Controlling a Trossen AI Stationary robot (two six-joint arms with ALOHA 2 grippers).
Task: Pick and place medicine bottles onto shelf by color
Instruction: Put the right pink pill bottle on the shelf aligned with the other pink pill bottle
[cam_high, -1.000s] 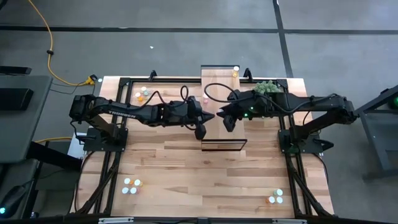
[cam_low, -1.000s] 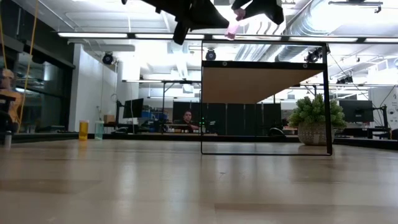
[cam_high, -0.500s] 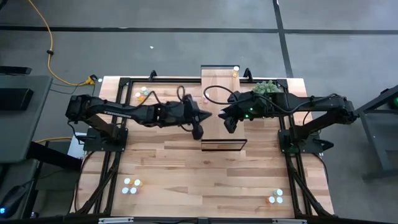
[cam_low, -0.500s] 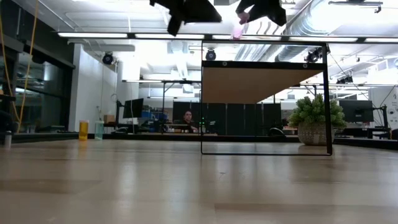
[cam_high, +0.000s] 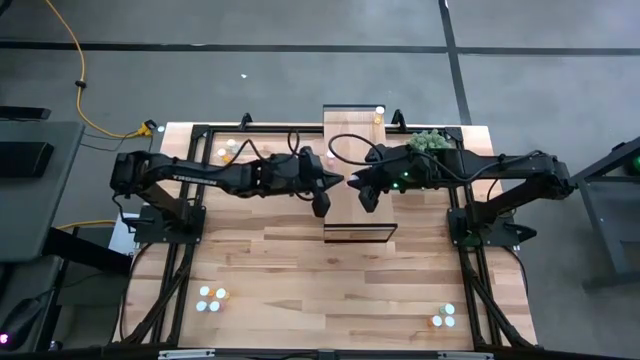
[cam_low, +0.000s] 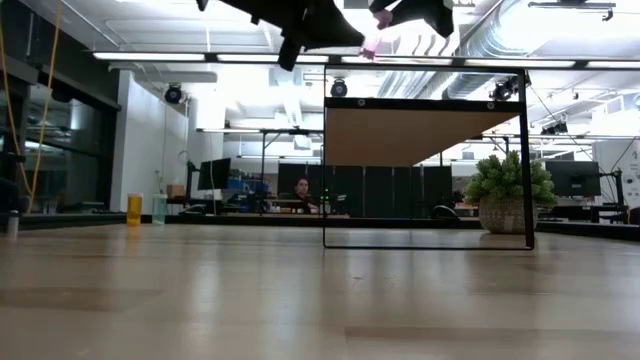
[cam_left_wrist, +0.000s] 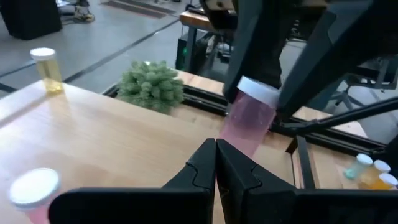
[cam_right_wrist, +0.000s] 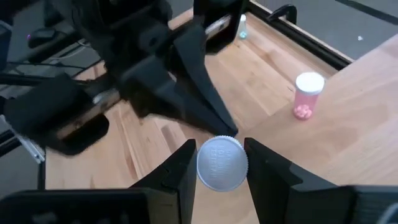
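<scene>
A pink medicine bottle (cam_left_wrist: 247, 121) with a white cap hangs in the air above the shelf (cam_high: 358, 205), held by my right gripper (cam_right_wrist: 222, 158). My left gripper (cam_left_wrist: 216, 149) is shut. Its tips stand right at the bottle's lower end, opposite my right gripper (cam_high: 353, 183). Another pink bottle (cam_right_wrist: 306, 94) stands upright on the shelf's top board. A yellow bottle (cam_high: 379, 113) stands at the shelf's far end. In the low view both grippers and the held bottle (cam_low: 371, 44) show high above the shelf (cam_low: 425, 135). My right gripper pinches the bottle's white cap (cam_right_wrist: 222, 163) between its two fingers (cam_left_wrist: 249, 37), one on each side. The fingers come slanting down from the table's right. The bottle is lifted clear of the shelf and tilted, its bottom toward my left gripper. My left gripper's shut tips (cam_right_wrist: 227, 129) are at the bottle's lower end; I cannot tell whether they touch it.
A green potted plant (cam_high: 430, 141) stands right of the shelf's far end. Groups of bottles stand at the far left (cam_high: 230, 152), near left (cam_high: 211, 298) and near right (cam_high: 442, 318) of the table. The dark frame runs along the table's edges.
My left gripper, still shut, drew back a little from the held pink bottle toward the table's left, then came back close to its lower end. My right gripper has kept its hold on the bottle.
</scene>
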